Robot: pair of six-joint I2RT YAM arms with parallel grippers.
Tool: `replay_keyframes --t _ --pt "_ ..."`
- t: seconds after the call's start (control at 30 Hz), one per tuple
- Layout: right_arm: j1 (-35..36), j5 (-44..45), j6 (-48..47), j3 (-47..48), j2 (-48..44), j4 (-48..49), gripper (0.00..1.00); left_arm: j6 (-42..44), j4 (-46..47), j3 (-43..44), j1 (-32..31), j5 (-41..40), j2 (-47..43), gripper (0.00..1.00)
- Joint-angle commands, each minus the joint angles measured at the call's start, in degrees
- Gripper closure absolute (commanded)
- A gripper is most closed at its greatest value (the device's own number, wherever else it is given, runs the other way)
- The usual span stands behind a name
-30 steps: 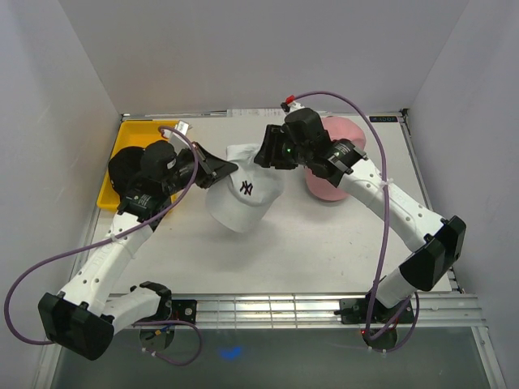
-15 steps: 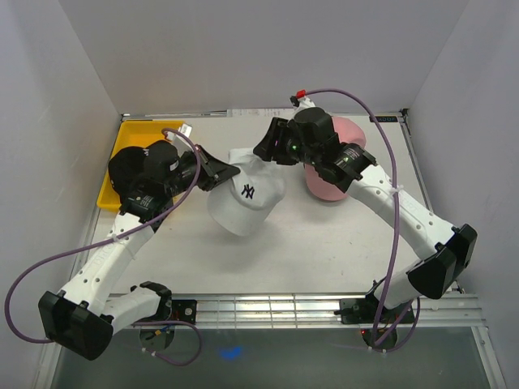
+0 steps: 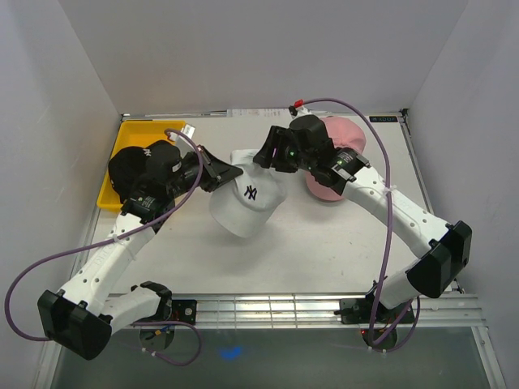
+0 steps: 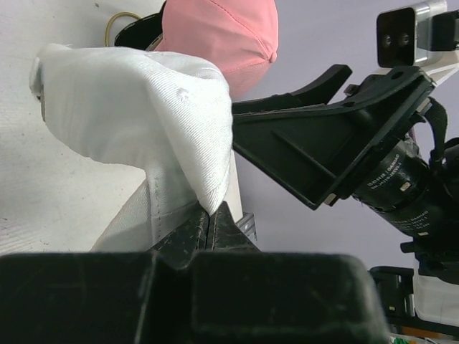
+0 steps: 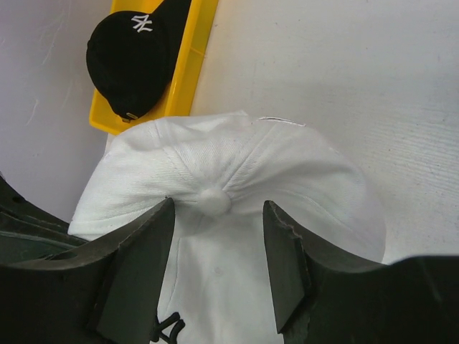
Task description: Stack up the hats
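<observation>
Top external view, left gripper [image 4: 209, 217] pinching white cap [image 3: 243, 203], right gripper [image 5: 219, 209] spread, pink cap [image 3: 350, 134] half hidden.

Three caps [image 3: 243, 207] [image 3: 346, 134] [image 3: 130, 166], one tray [image 3: 134, 130], two arms [image 3: 105, 259] [image 3: 405, 215]

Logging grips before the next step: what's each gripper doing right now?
Left gripper: shut on the white cap.
Right gripper: open, jaws either side of the cap's top button.
</observation>
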Motion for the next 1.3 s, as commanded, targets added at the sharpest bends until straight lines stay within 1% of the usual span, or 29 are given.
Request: replay_keyframes --t 0.0,0.2,0.33,0.53,0.57,0.6,0.63,0.73,1.03,1.1,1.13,1.23,1.27 --pt "0.1 1.4 1.2 -1.2 -1.0 3.0 0.41 -0.5 3.2 0.1 -0.8 -0.7 -1.0 1.00" --pt "0.0 1.5 2.2 -1.7 -1.0 4.5 0.42 -0.7 3.7 -0.1 -1.7 -1.0 -0.7 1.00" --pt "-0.1 1.2 3.7 -3.9 -1.7 7.4 0.48 -0.9 3.7 -0.3 -2.3 -1.3 -0.8 1.00" --pt "-0.5 1.6 4.5 -5.0 -2.0 9.0 0.64 -1.1 3.7 -0.5 -2.8 -1.3 -1.0 1.00" --pt "-0.6 1.6 4.5 -5.0 -2.0 9.4 0.71 -1.0 3.8 -0.6 -2.8 -1.4 -1.1 1.00" --pt "-0.6 1.7 4.4 -5.0 -2.1 9.4 0.74 -1.1 3.8 -0.7 -2.9 -1.4 -1.1 1.00" --pt "-0.7 1.8 4.1 -4.7 -2.1 9.4 0.81 -1.0 3.7 -0.7 -2.9 -1.4 -1.1 1.00" --pt "-0.9 2.4 3.3 -4.5 -2.7 9.4 0.92 -1.1 3.8 -1.0 -3.0 -1.5 -1.2 1.00" --pt "-1.4 3.7 1.0 -3.9 -4.2 7.8 0.92 -1.3 3.8 -1.0 -3.2 -1.8 -1.0 1.00" --pt "-1.8 2.7 0.8 -3.8 -4.2 7.4 0.82 -1.2 4.1 -0.9 -3.3 -1.8 -0.8 1.00" --pt "-1.8 2.4 0.6 -3.9 -4.3 7.3 0.69 -1.2 4.0 -1.0 -3.4 -1.9 -0.8 1.00" --pt "-2.2 2.1 -0.5 -2.8 -4.7 5.4 0.52 -1.4 4.6 -1.0 -3.4 -2.2 -0.5 1.00" --pt "-2.5 2.4 -1.0 -2.2 -5.3 4.5 0.49 -1.4 5.3 -1.0 -3.4 -2.2 -0.4 1.00"
